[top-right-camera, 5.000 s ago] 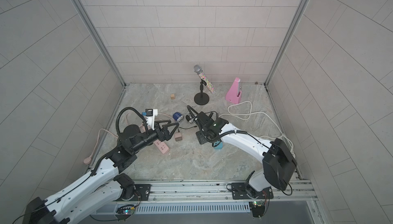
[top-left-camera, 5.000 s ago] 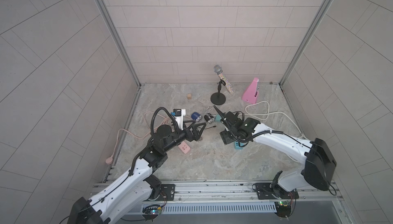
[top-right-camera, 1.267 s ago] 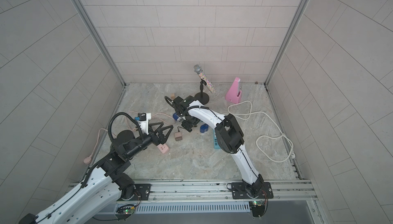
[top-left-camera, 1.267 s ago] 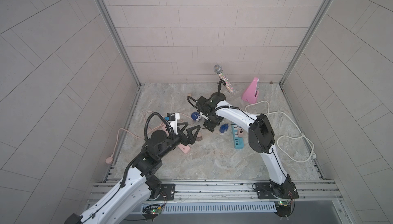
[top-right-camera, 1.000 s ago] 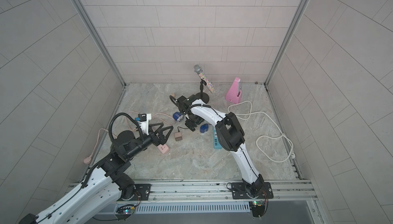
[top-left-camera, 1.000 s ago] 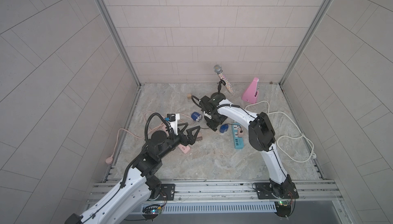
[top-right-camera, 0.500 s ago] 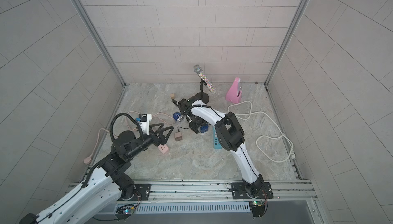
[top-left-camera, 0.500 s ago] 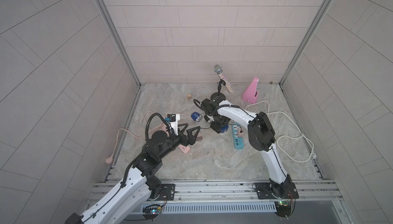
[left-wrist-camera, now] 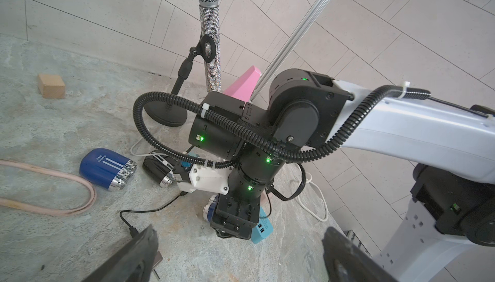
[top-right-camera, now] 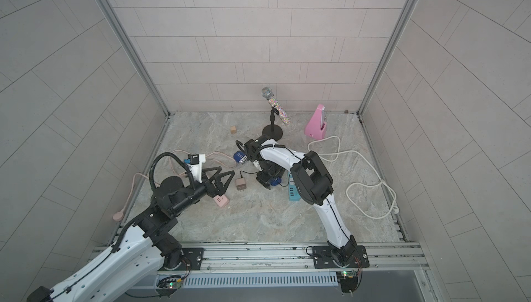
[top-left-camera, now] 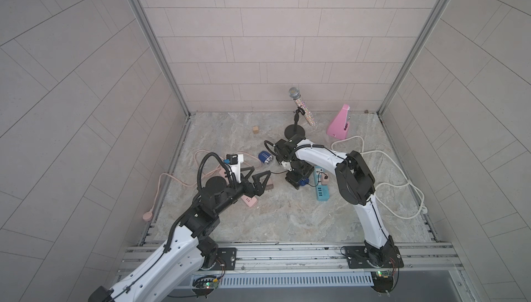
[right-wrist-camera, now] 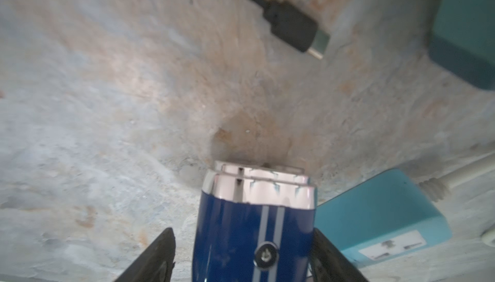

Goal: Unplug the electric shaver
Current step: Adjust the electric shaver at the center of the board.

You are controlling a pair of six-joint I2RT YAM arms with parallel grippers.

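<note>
Your right arm has folded back from its long, low reach of five seconds ago and dropped its wrist beside the teal power strip (top-left-camera: 321,192). There the right gripper (right-wrist-camera: 242,231) now straddles the blue electric shaver (right-wrist-camera: 254,213), foil head toward the marble floor (right-wrist-camera: 107,106). Its jaws stand apart around the body: one finger lies against the shell and the other shows a sliver of floor between, yet the shaver is already clamped. A black charging plug (right-wrist-camera: 292,26) lies loose on the stone, apart from the shaver. You cannot tell from here whether any lead still enters the hidden tail end. Your left gripper (top-right-camera: 225,170) hangs wide open and empty near the brown adapter (top-right-camera: 240,184). Expect a light, rigid thing with a glossy, slippery shell, and the foil head looks like the delicate part. Keep hold of it across the flat blue flanks, behind the chrome band, and squeeze gently so it does not squirt out.
</note>
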